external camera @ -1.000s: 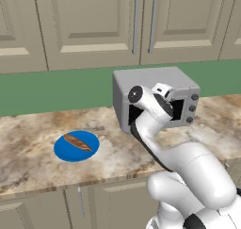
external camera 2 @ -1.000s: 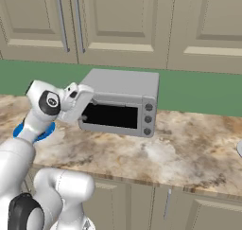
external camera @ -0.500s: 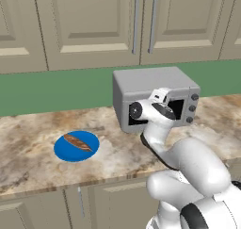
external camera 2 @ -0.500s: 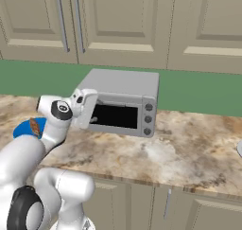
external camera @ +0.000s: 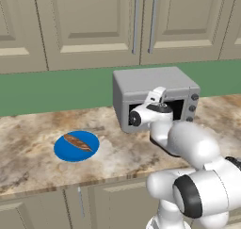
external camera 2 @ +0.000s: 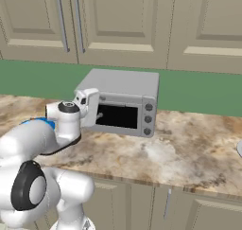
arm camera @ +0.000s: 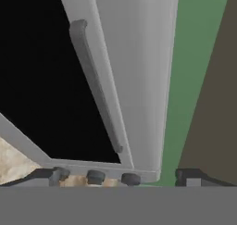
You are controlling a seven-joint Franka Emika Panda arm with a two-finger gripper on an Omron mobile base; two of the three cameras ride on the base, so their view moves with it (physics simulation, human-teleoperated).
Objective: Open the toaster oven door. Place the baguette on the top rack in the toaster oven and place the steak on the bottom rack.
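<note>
The gripper [arm camera: 115,175] sits right up at the toaster oven door [arm camera: 41,80], fingertips spread wide either side of the frame with nothing held — the bar handle [arm camera: 95,85] is just ahead, untouched. From the base views the hand [external camera 2: 90,108] is parked at the left front of the toaster oven [external camera 2: 120,101], and the door looks closed, so I'd say step one isn't done yet. The baguette [external camera: 76,142] is on the blue plate [external camera: 63,152] well to the left — can't pick out the steak. Plenty of bare counter [external camera 2: 189,153] in front for the door to drop; wall cabinets [external camera 2: 123,21] hang well above.
</note>
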